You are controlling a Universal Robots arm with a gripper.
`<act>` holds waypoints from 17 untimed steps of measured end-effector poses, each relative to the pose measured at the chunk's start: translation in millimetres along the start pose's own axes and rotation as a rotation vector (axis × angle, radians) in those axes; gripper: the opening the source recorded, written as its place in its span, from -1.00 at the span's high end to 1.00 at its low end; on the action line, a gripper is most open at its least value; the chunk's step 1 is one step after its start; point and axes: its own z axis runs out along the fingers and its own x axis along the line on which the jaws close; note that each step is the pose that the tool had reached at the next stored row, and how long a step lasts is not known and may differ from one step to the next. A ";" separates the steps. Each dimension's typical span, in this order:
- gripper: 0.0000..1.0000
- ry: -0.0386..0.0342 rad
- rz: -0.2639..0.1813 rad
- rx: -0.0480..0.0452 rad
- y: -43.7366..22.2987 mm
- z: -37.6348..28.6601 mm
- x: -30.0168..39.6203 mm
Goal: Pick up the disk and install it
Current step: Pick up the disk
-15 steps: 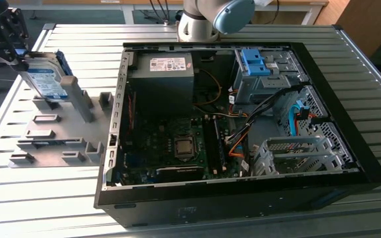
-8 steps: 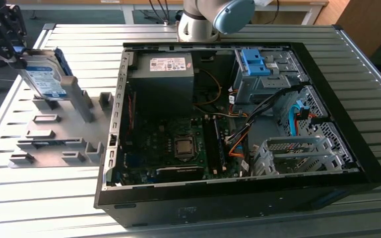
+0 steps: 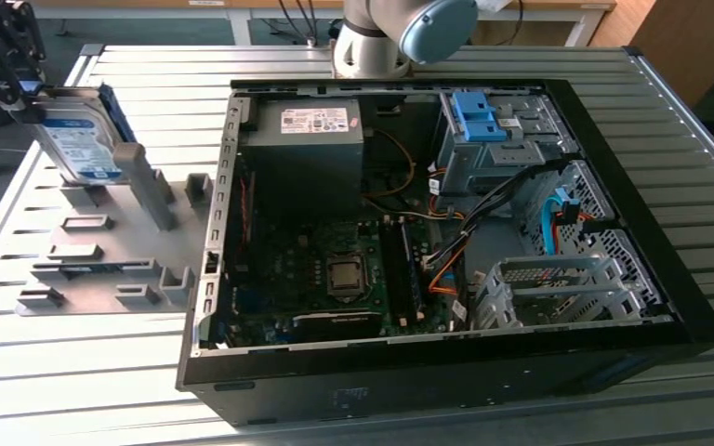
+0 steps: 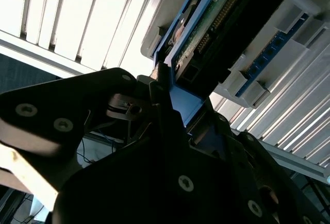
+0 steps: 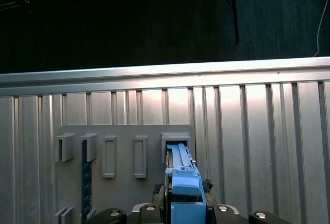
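In the exterior view the disk (image 3: 82, 139) stands on edge at the far left, silver with a white-and-blue label and a blue rail along its rim. Its lower end is at the tall posts of the grey holder plate (image 3: 97, 269). My gripper (image 3: 34, 100) sits on the disk's upper edge, shut on it. In the second wrist view the black fingers (image 4: 160, 105) clamp the blue rail (image 4: 181, 103), and the disk's green circuit board (image 4: 203, 33) runs away from them. In the first wrist view the disk's blue edge (image 5: 183, 180) reaches down to a slot of the holder plate (image 5: 124, 154).
The open black computer case (image 3: 456, 223) lies on the slatted metal table (image 3: 146, 74) to the exterior view's right of the holder. Inside are a silver-grey power-supply box (image 3: 308, 149), a grey drive bay with a blue bracket (image 3: 479, 119), cables and the motherboard (image 3: 332, 269).
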 end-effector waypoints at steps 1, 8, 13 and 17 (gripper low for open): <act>0.27 0.0001 0.000 0.0000 0.0 -1.4 0.0; 0.27 0.0005 0.000 0.0000 0.1 -11.5 0.1; 0.27 0.0006 0.000 -0.0001 0.2 -18.1 0.1; 0.27 0.0005 0.000 0.0000 0.2 -18.7 0.1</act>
